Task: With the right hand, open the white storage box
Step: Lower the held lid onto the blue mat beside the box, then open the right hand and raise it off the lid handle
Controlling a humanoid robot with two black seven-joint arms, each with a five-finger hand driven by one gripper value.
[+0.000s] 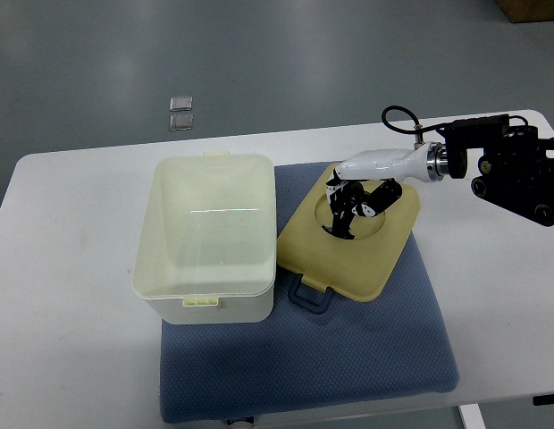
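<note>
The white storage box (210, 241) stands open on the left part of a blue mat, and its inside shows nothing in it. Its cream lid (348, 255) lies off the box to the right, tilted, with its left edge against the box wall and a blue latch (309, 295) at its near edge. My right hand (346, 213) reaches in from the right. Its black fingers (338, 201) curl down into the round recess in the middle of the lid and grip it there. The left arm is not in view.
The blue mat (348, 357) lies on a white table (71, 313), whose edges run close to the picture's left and right sides. Two small silver squares (180, 113) lie on the grey floor beyond the table. A cardboard box corner (532, 9) shows at top right.
</note>
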